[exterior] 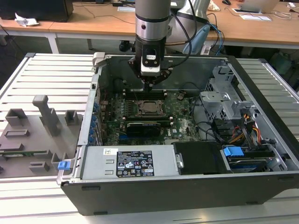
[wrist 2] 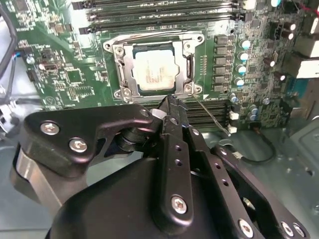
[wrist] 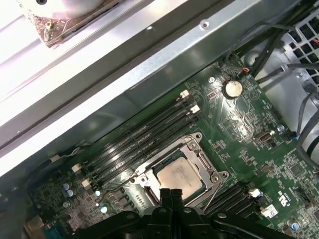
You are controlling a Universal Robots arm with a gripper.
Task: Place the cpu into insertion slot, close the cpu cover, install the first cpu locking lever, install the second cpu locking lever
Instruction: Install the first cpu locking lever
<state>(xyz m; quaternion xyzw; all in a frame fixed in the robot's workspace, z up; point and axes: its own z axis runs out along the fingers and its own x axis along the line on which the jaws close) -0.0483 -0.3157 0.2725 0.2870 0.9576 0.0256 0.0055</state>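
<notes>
Where the open computer case (exterior: 154,198) sits on the slatted metal surface (exterior: 51,70), its nearest bay holds a grey power supply (exterior: 133,163). A grey fixture tray (exterior: 28,140) lies on the slats at the case's 9 o'clock side in the exterior view. Toward 12 o'clock from the power supply, a black graphics card (exterior: 147,126) lies across the green motherboard (exterior: 184,123). Just beyond the card, the cpu (exterior: 150,107) is seated in the insertion slot (wrist 2: 115,51), silver-grey top facing up. The cpu cover (wrist 2: 124,69) lies flat over it, its frame surrounding the chip, which shows through the cut-out. A thin wire lever (wrist 2: 209,113) slants away from the socket corner nearest the gripper, crossing a bank of memory slots (wrist 2: 202,117); it is unlatched. The gripper (exterior: 150,88) hangs tips-down at the 12 o'clock edge of the socket in the exterior view. In both wrist views its fingers (wrist: 167,199) are pressed together with nothing visible between them. The tips are just beside the cover's edge; contact cannot be confirmed. A metal drive cage (exterior: 224,100) occupies the case's 3 o'clock side. Farthest away, at 12 o'clock, a wooden desk (exterior: 93,25) runs behind the case.
</notes>
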